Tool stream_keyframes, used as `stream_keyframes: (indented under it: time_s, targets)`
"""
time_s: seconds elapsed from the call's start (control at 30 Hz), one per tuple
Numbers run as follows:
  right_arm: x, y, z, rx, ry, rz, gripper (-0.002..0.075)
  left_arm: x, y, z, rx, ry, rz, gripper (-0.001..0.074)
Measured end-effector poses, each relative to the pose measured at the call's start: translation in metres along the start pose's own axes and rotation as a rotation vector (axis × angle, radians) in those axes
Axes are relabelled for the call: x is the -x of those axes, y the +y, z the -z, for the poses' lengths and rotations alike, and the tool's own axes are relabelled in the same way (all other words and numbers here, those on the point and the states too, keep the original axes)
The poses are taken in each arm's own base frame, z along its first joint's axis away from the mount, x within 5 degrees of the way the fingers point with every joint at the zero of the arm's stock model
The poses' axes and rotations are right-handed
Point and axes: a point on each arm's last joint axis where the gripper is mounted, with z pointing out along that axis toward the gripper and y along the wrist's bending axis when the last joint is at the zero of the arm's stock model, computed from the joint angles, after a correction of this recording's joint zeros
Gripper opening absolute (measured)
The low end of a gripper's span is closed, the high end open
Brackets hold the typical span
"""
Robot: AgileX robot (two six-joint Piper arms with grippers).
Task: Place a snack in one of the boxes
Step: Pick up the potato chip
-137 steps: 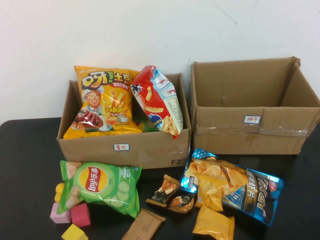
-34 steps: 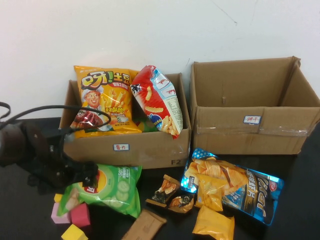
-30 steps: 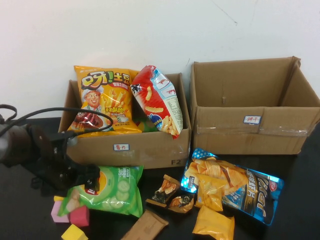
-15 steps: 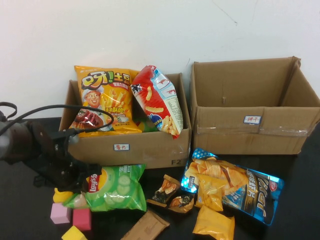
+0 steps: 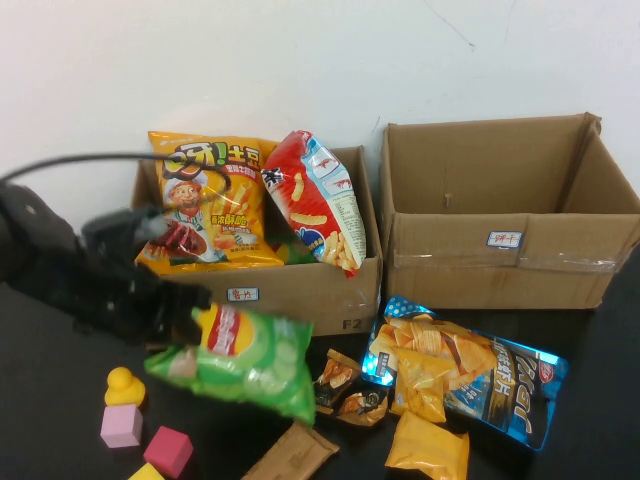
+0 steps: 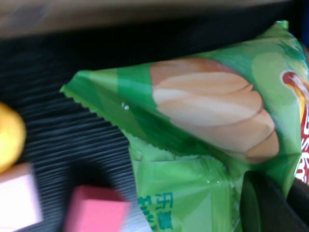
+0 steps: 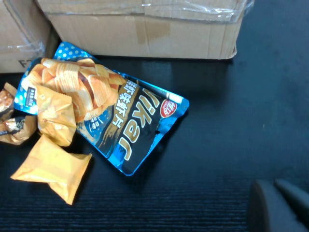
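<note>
the left gripper is clamped on the upper end of the green chip bag, which hangs lifted and tilted above the black table, in front of the left box and below its rim. in the left wrist view a dark finger presses against the bag's crimped green film. the left box holds an orange chip bag and a red snack bag, both standing above the rim, the red one leaning. the right box stands just beside it, open at the top, with a small label on its front. on the table below the lifted bag lie a yellow duck toy, a pink block and a red block, near one another. a brown flat packet lies at the front edge. two small dark-wrapped snacks sit between the green bag and the blue chip bag, which lies flat in front of the right box. a small orange packet rests just beside the blue bag's near end. the right gripper is seen only in the right wrist view, above bare table near the blue bag, apart from it, its fingers together and holding nothing.
</note>
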Motion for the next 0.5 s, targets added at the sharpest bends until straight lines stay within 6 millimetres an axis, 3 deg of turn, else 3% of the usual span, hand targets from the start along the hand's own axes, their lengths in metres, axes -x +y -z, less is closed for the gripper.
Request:
stream_keyframes:
  time_s: [0.27,0.5]
  targets:
    - [0.0,0.0,0.0,0.0,0.0,0.0,-0.0001,0.003,-0.044,0.05,-0.272,-0.125,-0.013,0.0005]
    - [0.0,0.0,0.0,0.001,0.0,-0.001,-0.0001,0.043,-0.082,0.099,-0.461,-0.339,-0.075,0.0]
